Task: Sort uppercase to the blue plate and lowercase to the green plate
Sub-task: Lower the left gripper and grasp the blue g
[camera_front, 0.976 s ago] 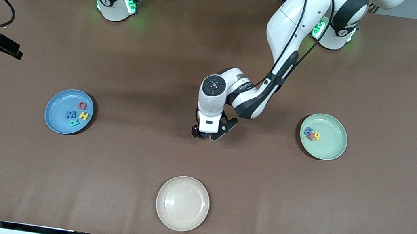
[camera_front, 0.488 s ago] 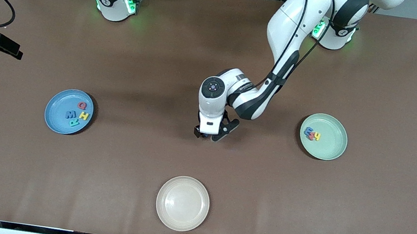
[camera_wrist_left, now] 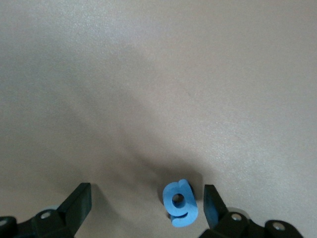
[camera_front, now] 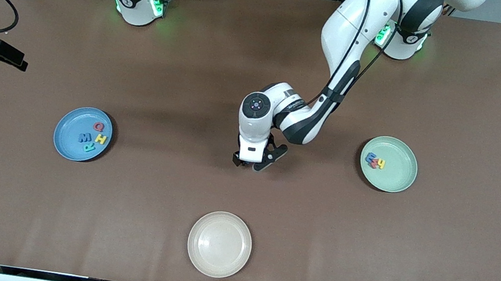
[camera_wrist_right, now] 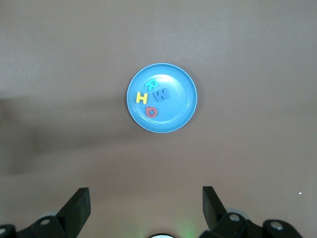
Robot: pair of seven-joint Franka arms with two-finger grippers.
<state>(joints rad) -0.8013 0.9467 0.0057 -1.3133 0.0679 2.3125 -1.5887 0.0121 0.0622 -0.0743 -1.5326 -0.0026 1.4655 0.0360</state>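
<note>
I have the left gripper [camera_wrist_left: 146,208] low at mid-worktop, fingers [camera_wrist_left: 79,201] spread wide either side of the blue g [camera_wrist_left: 180,203], not touching it. The right gripper [camera_wrist_right: 146,208] waits, fingers open, high over the blue plate [camera_front: 64,144] holding M, Q, H, R. The green plate [camera_front: 397,176] holds three lowercase letters.

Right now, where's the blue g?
The blue g lies on the bare table mid-way between the plates, between the open fingers of the left gripper.
</note>
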